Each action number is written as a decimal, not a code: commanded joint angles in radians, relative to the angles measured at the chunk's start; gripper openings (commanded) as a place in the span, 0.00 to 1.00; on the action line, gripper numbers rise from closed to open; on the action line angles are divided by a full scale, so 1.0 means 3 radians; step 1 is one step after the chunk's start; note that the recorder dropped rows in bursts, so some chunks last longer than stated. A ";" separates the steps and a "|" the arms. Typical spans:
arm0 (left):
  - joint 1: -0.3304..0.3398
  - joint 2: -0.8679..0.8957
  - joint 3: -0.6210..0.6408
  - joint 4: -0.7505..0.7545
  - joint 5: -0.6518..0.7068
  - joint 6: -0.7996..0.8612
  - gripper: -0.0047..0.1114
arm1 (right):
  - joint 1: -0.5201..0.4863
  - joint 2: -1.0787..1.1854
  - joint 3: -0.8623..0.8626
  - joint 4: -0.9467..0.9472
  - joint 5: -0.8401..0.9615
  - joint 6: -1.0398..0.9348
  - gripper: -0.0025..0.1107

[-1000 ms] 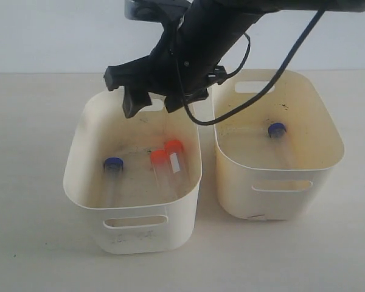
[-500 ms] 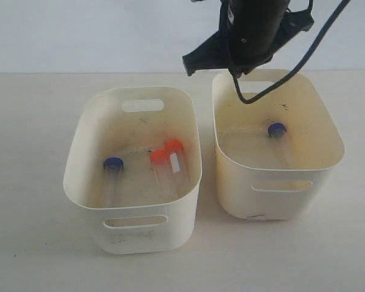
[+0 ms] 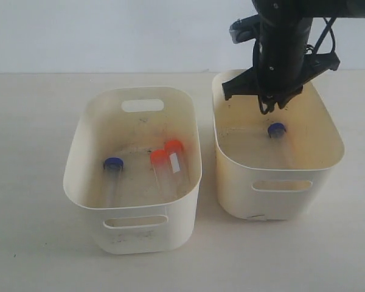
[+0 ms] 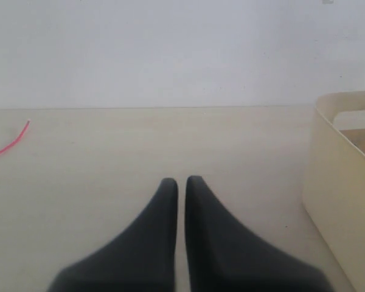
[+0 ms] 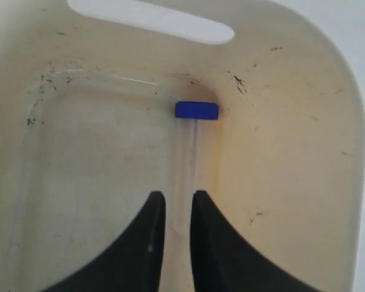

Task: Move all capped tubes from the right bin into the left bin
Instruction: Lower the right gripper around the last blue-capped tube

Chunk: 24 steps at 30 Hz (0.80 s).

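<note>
The yellowish right bin (image 3: 330,131) holds one clear capped tube with a blue cap (image 3: 277,129), lying on its floor. My right gripper (image 3: 271,107) hangs over this bin's back half, above the tube. In the right wrist view its fingers (image 5: 174,196) stand slightly open and empty, with the tube's body showing between them and the blue cap (image 5: 196,110) beyond. The whiter left bin (image 3: 85,125) holds a blue-capped tube (image 3: 114,163) and two orange-capped tubes (image 3: 159,157), one with a white label (image 3: 174,159). My left gripper (image 4: 180,180) is shut over the bare table, out of the exterior view.
The two bins stand side by side with a narrow gap between them. A tub wall (image 4: 337,182) shows at the edge of the left wrist view. A red line (image 4: 9,143) marks the table. The right arm's cable (image 3: 325,36) hangs over the right bin.
The right arm has swung from above the back of the left bin across to above the right bin. The tubes have not moved.
</note>
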<state>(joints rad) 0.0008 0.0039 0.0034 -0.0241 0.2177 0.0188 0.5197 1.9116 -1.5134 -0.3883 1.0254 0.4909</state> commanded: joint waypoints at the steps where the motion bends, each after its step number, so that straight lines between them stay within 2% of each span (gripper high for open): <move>1: 0.0000 -0.0013 -0.0011 -0.0006 -0.0027 -0.0006 0.08 | -0.0041 0.0132 0.0001 0.0025 0.0040 -0.0038 0.16; 24: 0.0000 -0.0013 -0.0011 -0.0006 -0.0027 -0.0006 0.08 | -0.0093 0.0696 0.0001 0.0242 -0.0026 0.0116 0.16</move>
<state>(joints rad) 0.0008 0.0039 0.0034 -0.0241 0.2177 0.0188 0.5075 2.1112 -1.5134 -0.3204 1.0249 0.5019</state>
